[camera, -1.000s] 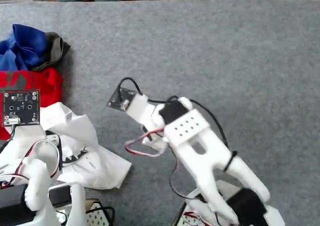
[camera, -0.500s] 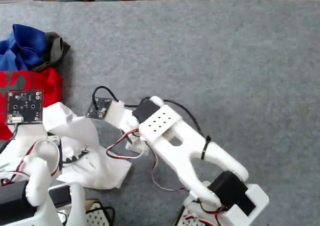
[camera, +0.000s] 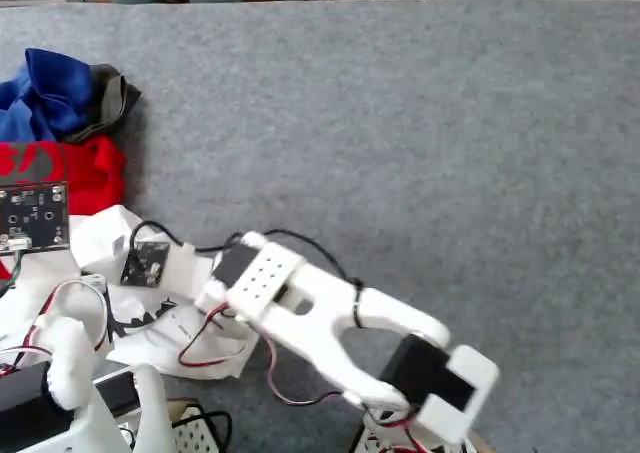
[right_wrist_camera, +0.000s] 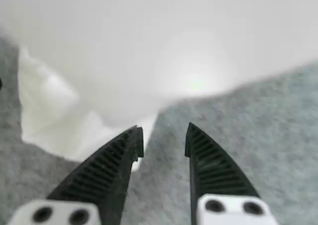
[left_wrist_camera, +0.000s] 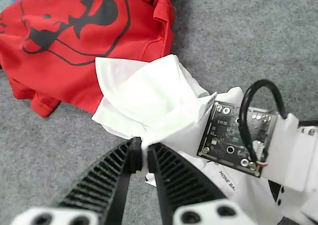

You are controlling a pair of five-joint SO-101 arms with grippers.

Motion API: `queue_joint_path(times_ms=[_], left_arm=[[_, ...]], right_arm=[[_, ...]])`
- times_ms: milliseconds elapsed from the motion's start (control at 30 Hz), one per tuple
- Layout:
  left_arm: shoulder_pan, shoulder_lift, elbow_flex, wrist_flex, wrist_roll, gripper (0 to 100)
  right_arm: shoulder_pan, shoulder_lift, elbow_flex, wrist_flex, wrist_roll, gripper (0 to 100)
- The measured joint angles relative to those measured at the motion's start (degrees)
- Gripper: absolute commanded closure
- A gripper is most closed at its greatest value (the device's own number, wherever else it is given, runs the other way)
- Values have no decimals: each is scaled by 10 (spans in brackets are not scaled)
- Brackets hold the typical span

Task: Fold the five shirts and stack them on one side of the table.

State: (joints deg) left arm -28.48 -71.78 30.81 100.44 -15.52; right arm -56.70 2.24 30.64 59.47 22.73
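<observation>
At the white shirt (left_wrist_camera: pixel 144 96), left gripper (left_wrist_camera: pixel 143 145) tight on a fold, right gripper (right_wrist_camera: pixel 163 135) slightly apart over its edge.

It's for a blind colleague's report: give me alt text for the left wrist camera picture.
The left gripper pinches a fold of the crumpled white shirt, which overlaps a red shirt with a black print on the grey table. The right arm's white wrist and its dark camera board sit over the white shirt close by.
</observation>
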Motion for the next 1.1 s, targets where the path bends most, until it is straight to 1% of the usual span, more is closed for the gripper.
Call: queue_joint_path(times_ms=[100, 200, 267, 333, 533, 667, 767, 900, 1000, 1100], left_arm=[[-28, 0, 0, 0, 0, 971], [-40, 0, 0, 0, 0, 971], [-42, 0, 0, 0, 0, 971], [-42, 0, 0, 0, 0, 971], [-42, 0, 0, 0, 0, 971], [-42, 0, 0, 0, 0, 971], [-42, 0, 0, -11, 0, 971], [-42, 1, -1, -55, 0, 971], [-30, 30, -4, -82, 0, 971], [-10, 85, -31, -91, 0, 971]], right_arm=[[-6, 41, -15, -23, -23, 846], [-5, 79, -40, -29, -30, 851], [-5, 102, -56, -28, -31, 899], [-4, 117, -75, -22, -31, 984], [1, 136, -103, -7, -31, 985], [24, 135, -107, 16, -31, 985], [70, 111, -106, 46, -30, 985], [156, 49, -106, 104, 1, 985], [237, -9, -106, 151, 29, 985], [333, -65, -106, 203, 68, 985]])
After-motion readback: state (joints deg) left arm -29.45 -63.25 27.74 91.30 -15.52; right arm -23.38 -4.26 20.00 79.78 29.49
